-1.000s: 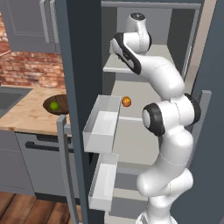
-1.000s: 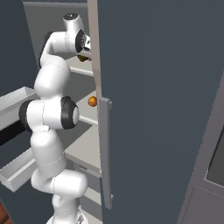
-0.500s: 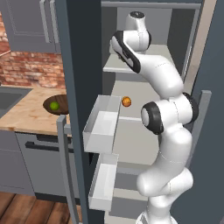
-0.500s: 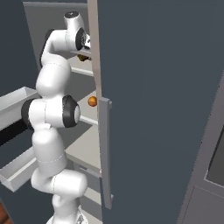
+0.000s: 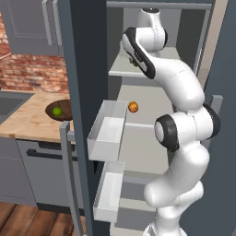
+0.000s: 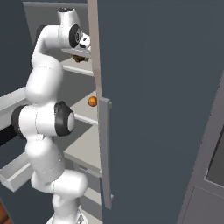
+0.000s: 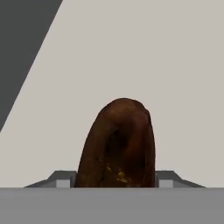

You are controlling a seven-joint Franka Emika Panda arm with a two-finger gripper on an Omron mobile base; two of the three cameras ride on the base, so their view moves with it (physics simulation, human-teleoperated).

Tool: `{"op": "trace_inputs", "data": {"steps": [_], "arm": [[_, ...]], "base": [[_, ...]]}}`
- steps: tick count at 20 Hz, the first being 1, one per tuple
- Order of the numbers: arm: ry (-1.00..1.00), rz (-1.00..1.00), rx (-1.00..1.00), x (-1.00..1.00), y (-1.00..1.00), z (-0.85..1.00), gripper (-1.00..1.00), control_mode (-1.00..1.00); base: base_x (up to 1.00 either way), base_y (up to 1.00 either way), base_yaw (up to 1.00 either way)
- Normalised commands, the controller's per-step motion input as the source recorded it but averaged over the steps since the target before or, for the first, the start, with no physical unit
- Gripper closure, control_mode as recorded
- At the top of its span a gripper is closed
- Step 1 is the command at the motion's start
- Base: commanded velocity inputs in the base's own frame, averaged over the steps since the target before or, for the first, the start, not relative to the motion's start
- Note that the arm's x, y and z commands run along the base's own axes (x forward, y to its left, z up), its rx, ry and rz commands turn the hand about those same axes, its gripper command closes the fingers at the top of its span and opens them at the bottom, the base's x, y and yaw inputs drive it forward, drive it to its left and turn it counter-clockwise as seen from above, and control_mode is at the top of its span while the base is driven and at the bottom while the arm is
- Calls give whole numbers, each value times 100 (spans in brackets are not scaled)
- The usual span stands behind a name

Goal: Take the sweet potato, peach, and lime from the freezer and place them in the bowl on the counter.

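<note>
One sweet potato point(image 7: 117, 144) on the freezer's point(image 5: 83, 69) upper shelf point(image 7: 166, 65), sitting between my pincer point(image 7: 114, 179) fingertips point(image 7: 166, 178); I cannot tell whether they grip it. Arm has moved since a second ago; peach point(image 5: 133, 107) unchanged on the shelf below.

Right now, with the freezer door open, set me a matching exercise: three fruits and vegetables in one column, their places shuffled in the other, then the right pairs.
Things:
1. lime
2. peach
3. sweet potato

Places:
A. on the upper freezer shelf, between the fingers of the hand
B. in the bowl on the counter
C. on the middle freezer shelf, alone

Pairs: 1-B, 2-C, 3-A
</note>
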Motion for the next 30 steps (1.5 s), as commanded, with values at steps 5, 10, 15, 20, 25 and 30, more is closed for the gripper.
{"op": "trace_inputs", "data": {"steps": [5, 10, 15, 20, 25, 30], "arm": [[0, 0, 6, -100, -2, -8, 100, -100], [-1, 0, 12, -100, -3, -4, 100, -100], [0, 0, 0, -100, 0, 0, 100, -100], [0, 0, 0, -100, 0, 0, 100, -100], [0, 1, 0, -100, -9, 0, 100, -100], [0, 4, 0, -100, -16, 0, 100, -100]], "base": [[0, 0, 0], [0, 0, 0], [0, 0, 0], [0, 0, 0], [0, 0, 0], [0, 0, 0]]}}
